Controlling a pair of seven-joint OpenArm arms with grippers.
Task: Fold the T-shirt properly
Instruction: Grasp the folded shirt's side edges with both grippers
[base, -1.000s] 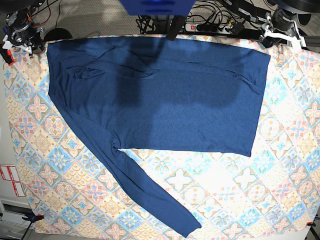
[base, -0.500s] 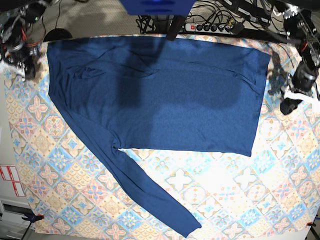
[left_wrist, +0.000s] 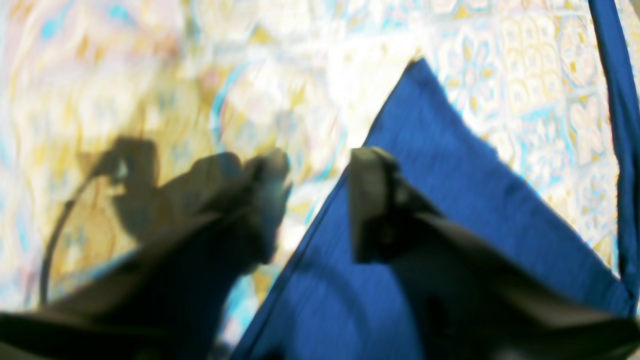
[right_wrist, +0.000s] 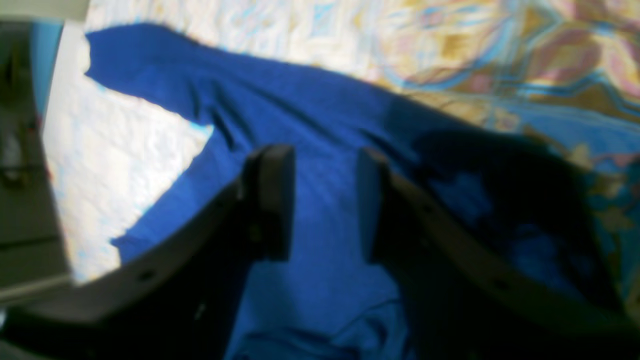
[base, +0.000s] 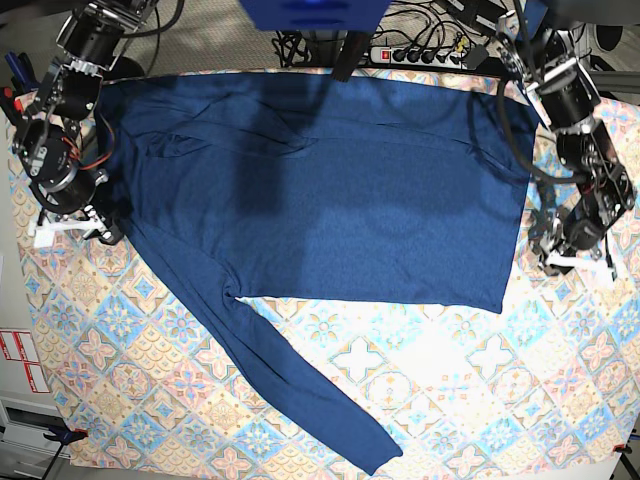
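The navy T-shirt (base: 330, 190) lies spread flat across the far half of the table, with one long sleeve (base: 290, 380) running down to the near edge. My right gripper (base: 95, 230) stands open at the shirt's left side; in its wrist view the gripper (right_wrist: 322, 200) hovers over the blue fabric (right_wrist: 310, 130) with nothing between its fingers. My left gripper (base: 555, 260) is open by the shirt's right edge. In the left wrist view the gripper (left_wrist: 320, 200) straddles the hem edge (left_wrist: 440, 165), one finger over cloth and one over fabric.
A pastel tile-print cloth (base: 450, 390) covers the table. A power strip with cables (base: 420, 52) lies along the far edge beside a blue mount (base: 315, 12). Red-and-white labels (base: 20, 360) are stuck at the left border.
Both arms have swung from the far corners down along the table's sides to the shirt's left and right edges. Both grippers have opened wider.
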